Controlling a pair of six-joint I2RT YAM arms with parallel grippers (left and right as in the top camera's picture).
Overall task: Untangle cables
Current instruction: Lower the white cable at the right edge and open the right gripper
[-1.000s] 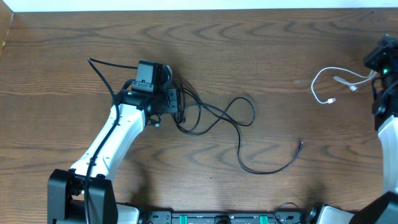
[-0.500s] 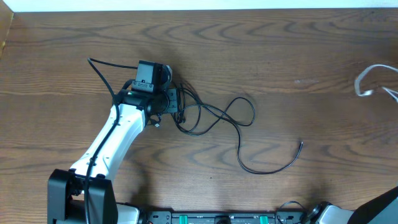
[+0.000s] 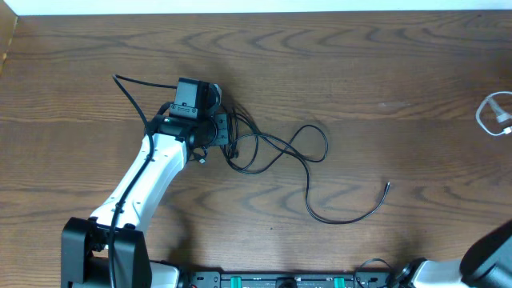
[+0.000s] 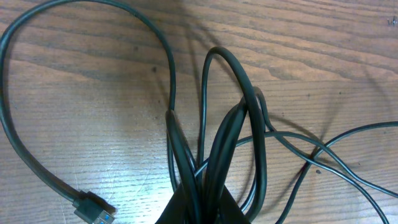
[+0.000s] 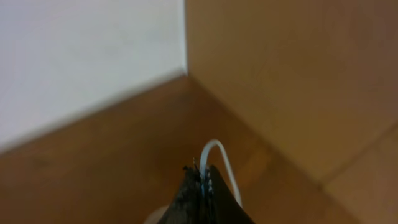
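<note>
Wood-grain table (image 3: 360, 64) fills the overhead view, w/ a pale strip along the far edge.

Left side: left arm (image 3: 148, 180) reaches up from the near edge toward the table's left-ctr. The left gripper (image 4: 196, 208) is clamped on the black cables (image 3: 240, 152), w/ several strands bunched together and running straight in between the fingers at btm ctr of the wrist view. From that pinch the strands fan out in tall loops. One long strand sweeps round to the left and ends in a small plug (image 4: 93, 208) hanging above the wood just beside the fingers. In the overhead view the rest of the black cables trail right in loose crossing loops, and the free end lies near the table's ctr-right, well apart from the arm.

Right side: white cable (image 3: 494, 116) shows as a small loop at the far right edge of the overhead view, well apart from the black tangle. The right wrist view is blurred. The right gripper (image 5: 202, 186) looks pinched closed w/ a short arc of white cable poking out past the fingertips. Bkgd there is white wall and brown wood.
</note>
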